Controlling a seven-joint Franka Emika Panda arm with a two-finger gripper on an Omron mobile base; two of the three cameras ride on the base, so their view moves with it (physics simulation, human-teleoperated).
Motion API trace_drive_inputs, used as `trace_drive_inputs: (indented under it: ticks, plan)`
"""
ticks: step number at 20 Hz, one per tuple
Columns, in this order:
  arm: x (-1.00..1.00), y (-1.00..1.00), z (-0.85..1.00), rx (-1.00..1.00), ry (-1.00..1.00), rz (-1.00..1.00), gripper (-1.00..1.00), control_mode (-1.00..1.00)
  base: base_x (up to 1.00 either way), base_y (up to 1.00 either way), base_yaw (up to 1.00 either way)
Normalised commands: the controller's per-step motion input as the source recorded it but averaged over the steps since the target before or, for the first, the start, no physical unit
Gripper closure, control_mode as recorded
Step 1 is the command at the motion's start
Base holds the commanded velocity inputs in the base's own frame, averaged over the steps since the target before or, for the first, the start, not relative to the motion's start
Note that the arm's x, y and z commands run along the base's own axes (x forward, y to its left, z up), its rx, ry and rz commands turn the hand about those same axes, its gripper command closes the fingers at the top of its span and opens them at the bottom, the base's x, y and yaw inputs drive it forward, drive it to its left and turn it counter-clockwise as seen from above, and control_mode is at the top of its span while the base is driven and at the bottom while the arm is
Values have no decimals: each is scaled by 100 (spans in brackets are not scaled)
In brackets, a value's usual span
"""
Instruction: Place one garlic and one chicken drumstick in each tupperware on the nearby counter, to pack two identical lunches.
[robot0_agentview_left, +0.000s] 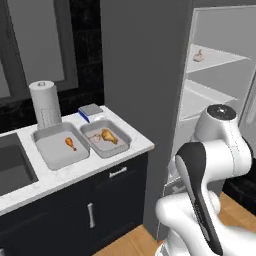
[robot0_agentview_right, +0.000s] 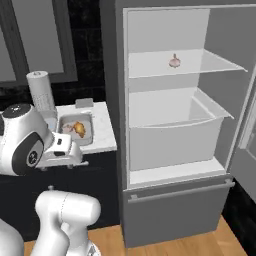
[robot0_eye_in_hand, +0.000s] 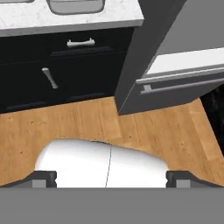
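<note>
On the counter's right edge, you see two grey tupperwares.
Left tupperware: one drumstick; right tupperware: drumstick plus garlic; gripper spread, empty.

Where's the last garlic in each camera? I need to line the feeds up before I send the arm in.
Left base view: garlic on the upper fridge shelf, top right.
Right base view: garlic on that same shelf, upper centre.
Hand view: not in it.
Shared landmark: the paper towel roll on the counter.
</note>
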Motion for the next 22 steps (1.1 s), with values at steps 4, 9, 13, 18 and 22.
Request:
trace_drive_inputs:
  ticks: [4,9,13,18,22]
  plan:
    - [0,0,0,0,0,0,-100,100,10,-100,-26]
    - [0,0,0,0,0,0,-100,100,54,-99,-4]
    - [0,0,0,0,0,0,-100,100,65,-59,12]
    - [0,0,0,0,0,0,-100,100,59,-52,27]
    - [0,0,0,0,0,0,-100,100,44,-26,31]
